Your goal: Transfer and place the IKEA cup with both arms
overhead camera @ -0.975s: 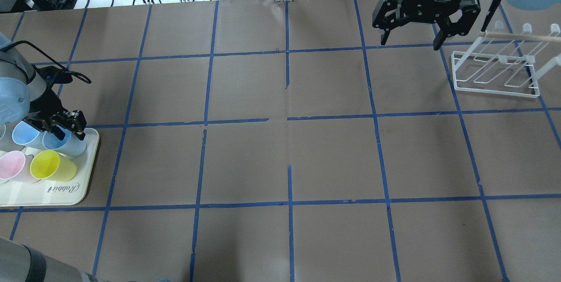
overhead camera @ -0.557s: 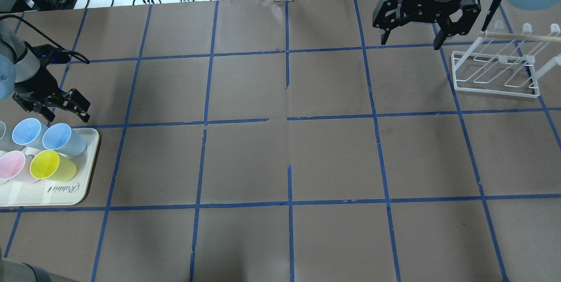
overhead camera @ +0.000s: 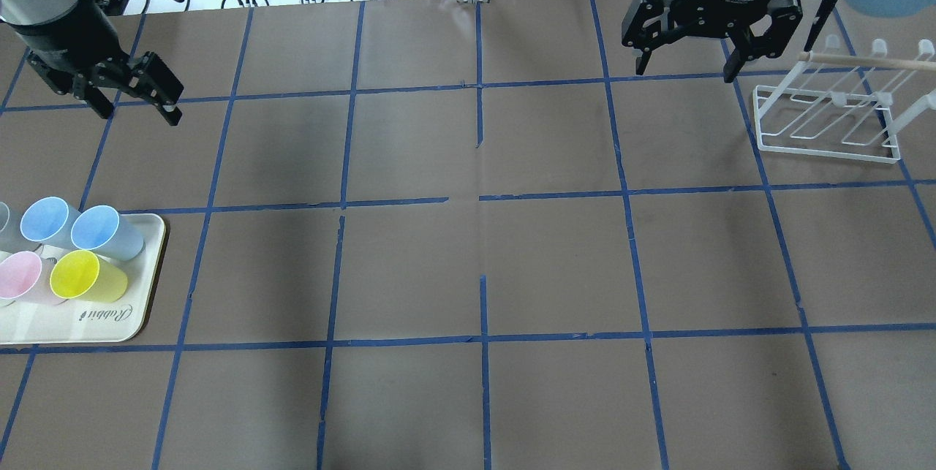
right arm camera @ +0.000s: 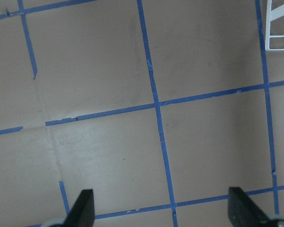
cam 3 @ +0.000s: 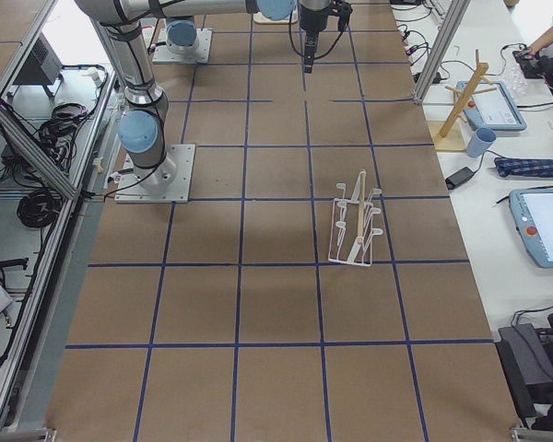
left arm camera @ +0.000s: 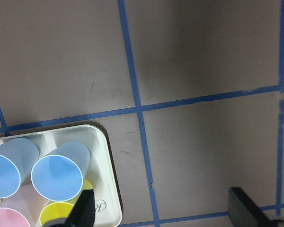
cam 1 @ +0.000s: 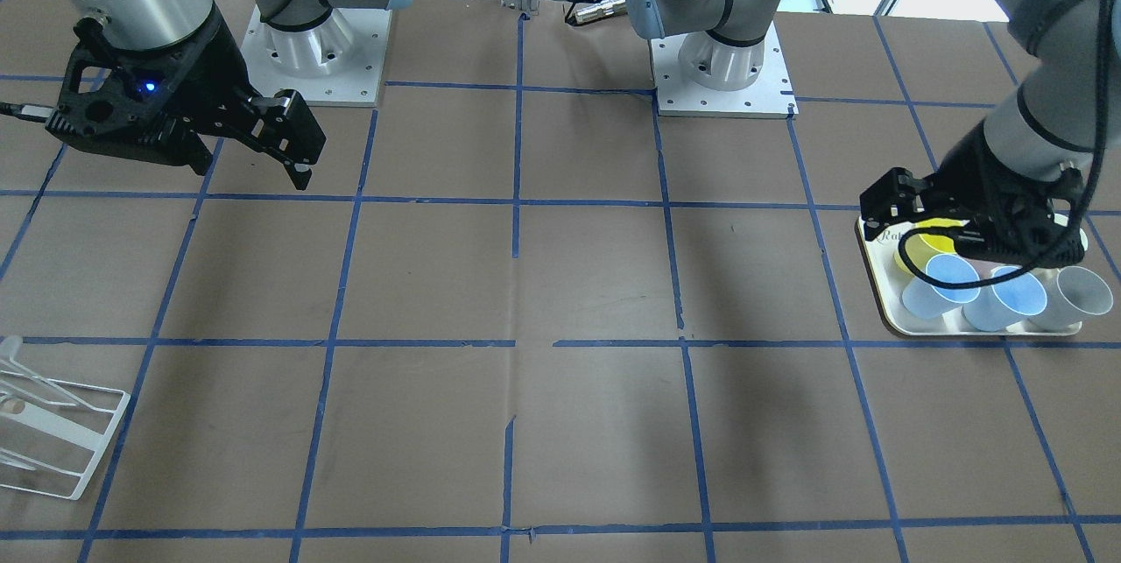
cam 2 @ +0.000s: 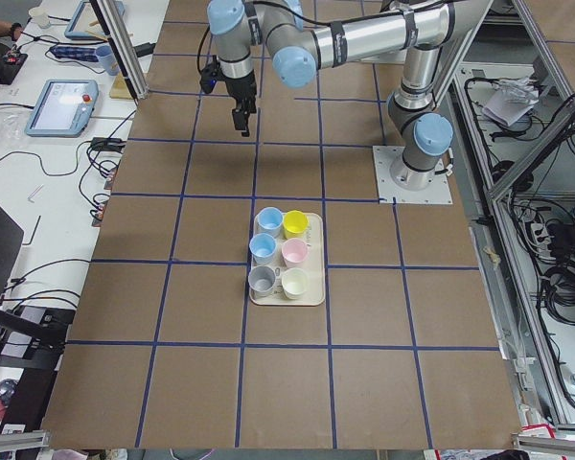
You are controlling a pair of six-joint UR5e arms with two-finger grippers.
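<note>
The IKEA cup (overhead camera: pixel 102 230), a pale icy-blue tumbler, lies tilted at the back right of the cream tray (overhead camera: pixel 88 324), next to a deeper blue cup (overhead camera: pixel 44 220). It also shows in the front view (cam 1: pixel 950 278) and in the left wrist view (left arm camera: pixel 57 176). My left gripper (overhead camera: pixel 139 116) is open and empty. In the overhead view it hangs well behind the tray, over bare table. My right gripper (overhead camera: pixel 684 75) is open and empty at the far right, beside the white rack (overhead camera: pixel 826 119). Both wrist views show spread fingers with nothing between them.
The tray also holds a yellow cup (overhead camera: pixel 80 274), a pink cup (overhead camera: pixel 20 276) and a grey cup at the view's edge. Brown paper with blue tape lines covers the table. Cables and a wooden stand lie past the far edge.
My left gripper was down at the icy-blue cup on the tray. It has risen and moved back away from the tray, open and empty. The cup stayed put. The right arm has not moved.
</note>
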